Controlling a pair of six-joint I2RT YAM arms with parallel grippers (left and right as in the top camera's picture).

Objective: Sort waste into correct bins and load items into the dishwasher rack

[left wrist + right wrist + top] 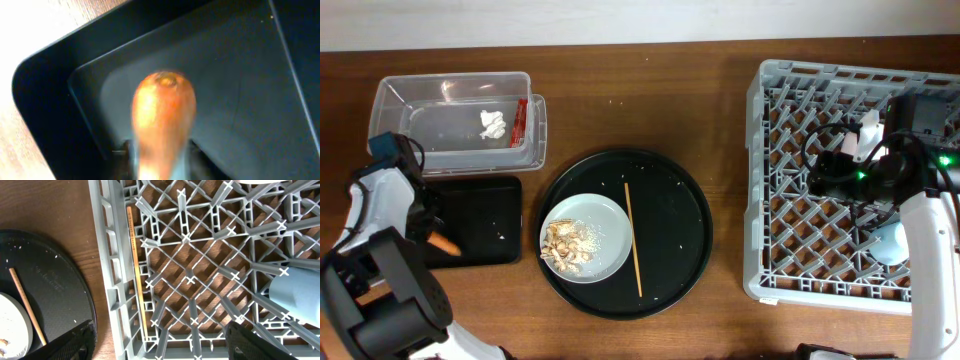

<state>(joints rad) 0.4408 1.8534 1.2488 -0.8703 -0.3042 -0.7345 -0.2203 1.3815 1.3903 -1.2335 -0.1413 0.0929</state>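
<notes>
My left gripper (160, 162) is opening and letting go of the small orange carrot-like piece (163, 115) just over the shallow black tray (45, 85). From overhead the piece (443, 243) and the gripper (432, 236) are at the tray's (490, 225) left part. The clear tub (420, 150) holds the white tissue (493, 124) and the red wrapper (520, 122). The grey-blue plate (605, 225) carries beige food scraps (565, 245). My right gripper (165, 345) is open and empty above the grey dishwasher rack (790, 270). The light-blue cup (297, 292) lies in the rack.
The plate sits on a large round black tray (675, 220) with one chopstick (633, 240) beside it. Another chopstick (135, 270) lies inside the rack along its left wall. Small crumbs dot the shallow black tray and the round tray.
</notes>
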